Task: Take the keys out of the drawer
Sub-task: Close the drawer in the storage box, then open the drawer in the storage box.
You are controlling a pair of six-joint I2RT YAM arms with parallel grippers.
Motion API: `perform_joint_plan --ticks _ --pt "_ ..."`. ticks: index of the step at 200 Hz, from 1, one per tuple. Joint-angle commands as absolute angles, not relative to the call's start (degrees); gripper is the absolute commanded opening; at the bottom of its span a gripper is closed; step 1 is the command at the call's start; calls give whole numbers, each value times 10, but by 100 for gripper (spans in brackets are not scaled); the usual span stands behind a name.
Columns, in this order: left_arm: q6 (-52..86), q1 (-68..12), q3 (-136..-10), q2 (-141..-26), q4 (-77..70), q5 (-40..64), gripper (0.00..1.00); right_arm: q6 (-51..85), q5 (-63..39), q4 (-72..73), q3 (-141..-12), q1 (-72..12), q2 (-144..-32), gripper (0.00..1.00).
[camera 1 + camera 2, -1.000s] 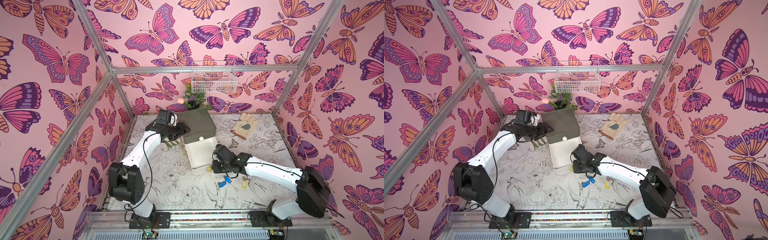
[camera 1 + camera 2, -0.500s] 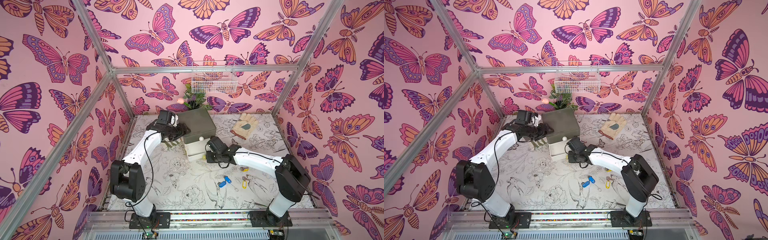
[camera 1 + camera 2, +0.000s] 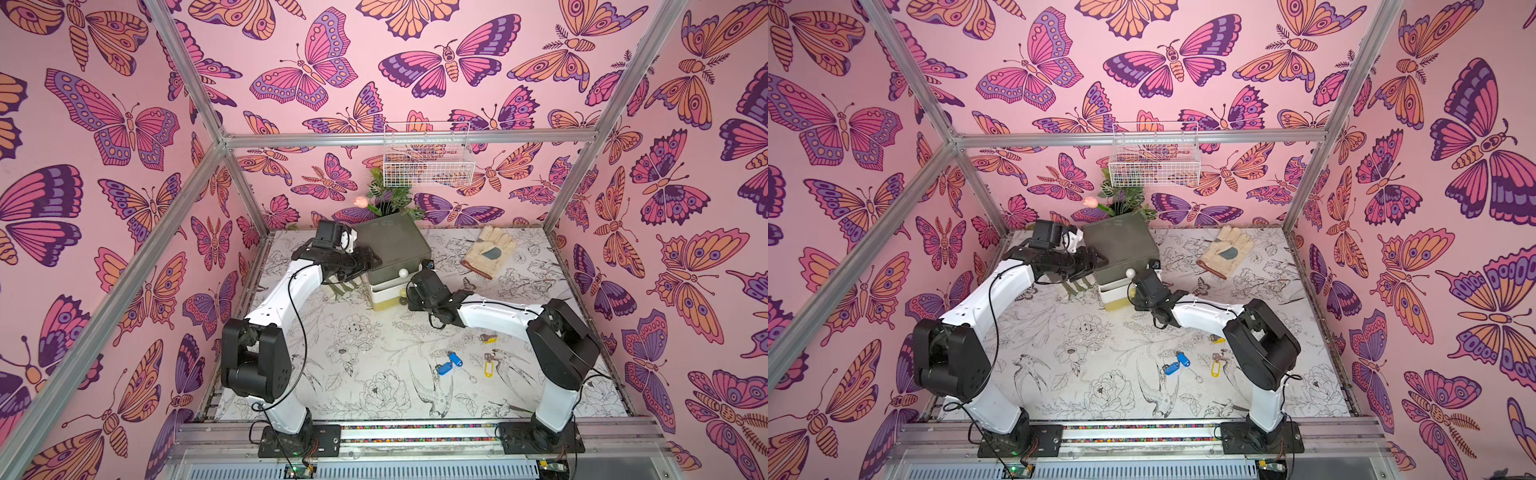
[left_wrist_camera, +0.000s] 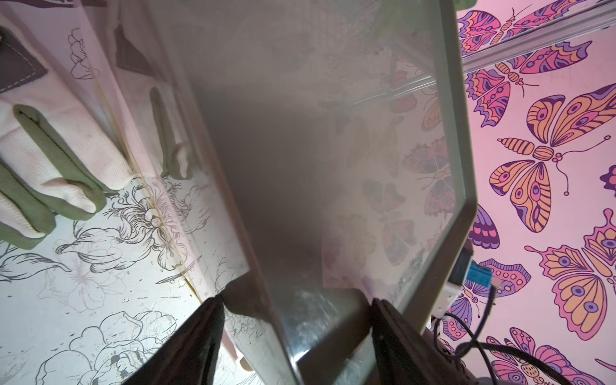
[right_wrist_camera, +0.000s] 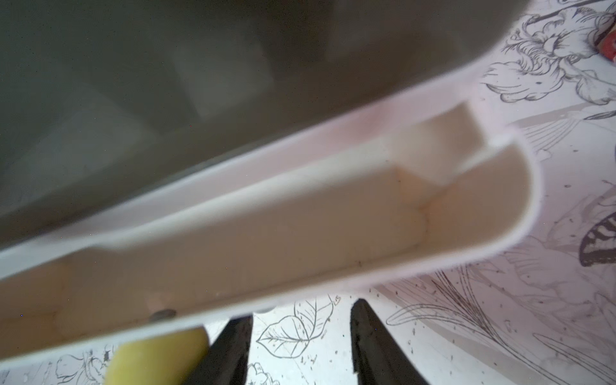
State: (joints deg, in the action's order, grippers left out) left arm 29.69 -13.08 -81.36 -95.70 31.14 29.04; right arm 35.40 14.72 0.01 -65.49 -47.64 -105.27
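1. The grey-green cabinet [image 3: 392, 245] stands at the rear of the mat [image 3: 353, 374]. Its white drawer [image 3: 386, 291] protrudes slightly.
2. The left gripper [image 3: 372, 259] is at the cabinet's side. The right gripper [image 3: 409, 296] is just beside the drawer front.
3. The blue-tagged keys [image 3: 444, 368] and yellow-tagged keys [image 3: 489, 369] lie on the mat.

**Counting Up the Things**

There were two blue keys [image 3: 444, 368] [image 3: 456, 359] and two yellow keys [image 3: 489, 369] [image 3: 489, 339]. There were two gloves: one cream glove [image 3: 490, 251] and one green-and-white glove [image 4: 50, 166]. There was one drawer box [image 3: 392, 245], one wire basket [image 3: 428, 160] and one pink flower [image 3: 360, 202]. There were two robot arms [image 3: 291, 295] [image 3: 498, 316].
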Motion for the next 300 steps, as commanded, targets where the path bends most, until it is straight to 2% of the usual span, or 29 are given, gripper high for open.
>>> perform_joint_plan --ticks 1,26,83,132,166,227,259,300 --pt "276 -133 -776 -972 377 288 74 360 118 156 -636 -481 -1065 56" --pt "263 -127 -768 -950 395 275 74 370 114 218 -634 -468 -1083 56" --pt "259 -121 -766 -937 399 270 74 374 103 188 -657 -453 -1070 56" --pt "260 -121 -761 -938 398 272 74 357 -11 118 -657 -450 -1071 57" --pt "258 -121 -761 -944 398 276 74 352 -53 167 -623 -459 -1087 62" --pt "253 -121 -749 -945 399 277 74 300 -58 160 -650 -438 -1135 61" --pt "255 -121 -751 -950 398 277 74 267 -46 124 -656 -436 -1136 59" --pt "258 -120 -755 -954 398 274 74 214 -18 157 -638 -436 -1127 59"
